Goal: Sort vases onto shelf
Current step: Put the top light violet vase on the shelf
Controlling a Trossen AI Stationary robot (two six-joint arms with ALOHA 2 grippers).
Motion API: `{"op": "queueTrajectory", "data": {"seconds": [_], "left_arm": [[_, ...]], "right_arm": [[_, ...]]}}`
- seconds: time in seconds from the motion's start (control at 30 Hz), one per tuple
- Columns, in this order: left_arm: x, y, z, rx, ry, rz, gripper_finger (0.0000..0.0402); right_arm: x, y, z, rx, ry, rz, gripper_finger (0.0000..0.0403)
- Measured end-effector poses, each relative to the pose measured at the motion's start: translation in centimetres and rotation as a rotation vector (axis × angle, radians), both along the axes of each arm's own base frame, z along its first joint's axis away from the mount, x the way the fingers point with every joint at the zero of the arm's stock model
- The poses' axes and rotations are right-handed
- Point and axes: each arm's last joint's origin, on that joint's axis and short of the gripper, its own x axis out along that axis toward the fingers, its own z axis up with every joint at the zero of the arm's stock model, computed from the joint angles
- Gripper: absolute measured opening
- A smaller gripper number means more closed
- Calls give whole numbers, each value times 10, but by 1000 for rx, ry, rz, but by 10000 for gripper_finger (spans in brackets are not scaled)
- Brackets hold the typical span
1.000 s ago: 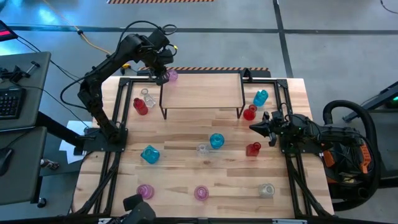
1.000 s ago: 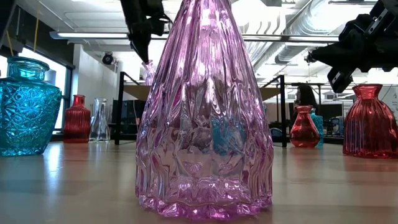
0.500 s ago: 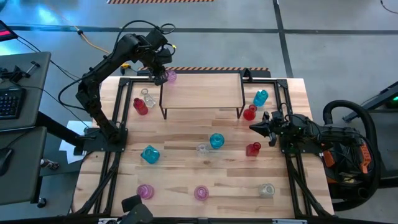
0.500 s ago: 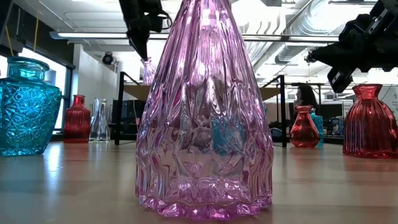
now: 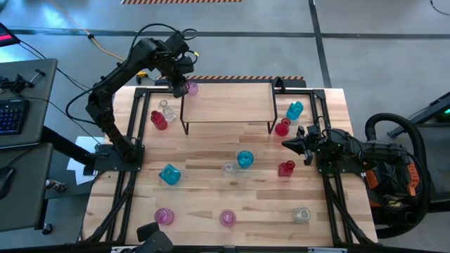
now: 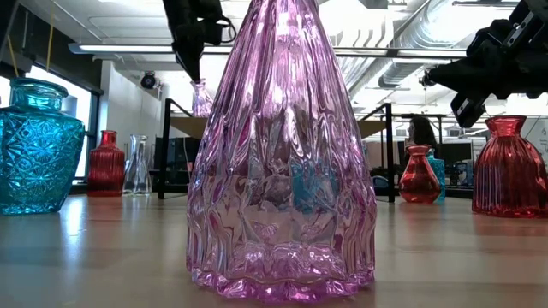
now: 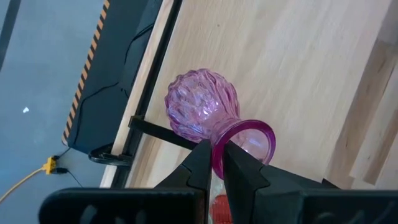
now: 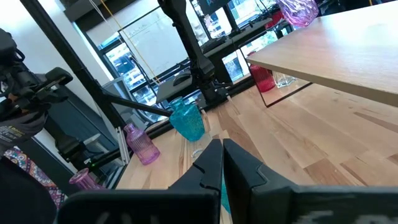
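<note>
My left gripper (image 5: 184,88) is shut on a pink vase (image 5: 192,88) over the far left corner of the shelf (image 5: 228,104), a light-wood board on thin black legs. In the low view the vase (image 6: 199,96) hangs below that gripper (image 6: 193,53), just above the board. Whether its base touches the board, I cannot tell. Several other vases in pink, teal, red and clear glass stand on the tabletop. My right gripper (image 5: 287,143) is shut on nothing, level, at the table's right side. My left gripper pinches the pink vase's rim (image 7: 219,144) between its two fingers (image 7: 202,163). One finger lies outside the neck and the other at the mouth. The fingers come steeply from above. The vase hangs tilted, its bulbous body (image 7: 202,106) pointing away from the fingers.
A red vase (image 5: 159,120) and a clear one (image 5: 167,110) stand left of the shelf, a teal one (image 5: 294,110) and a red one (image 5: 282,127) right of it. More stand mid-table (image 5: 245,159) and along the near edge (image 5: 228,218).
</note>
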Motion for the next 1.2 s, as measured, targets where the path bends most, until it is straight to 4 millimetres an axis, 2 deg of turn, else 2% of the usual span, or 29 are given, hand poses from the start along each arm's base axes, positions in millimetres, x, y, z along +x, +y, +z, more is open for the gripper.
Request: {"op": "queueTrajectory", "data": {"seconds": [1.2], "left_arm": [[1, -1, 0, -34, -22, -21, 26]], "right_arm": [[0, 0, 0, 0, 1, 0, 0]]}}
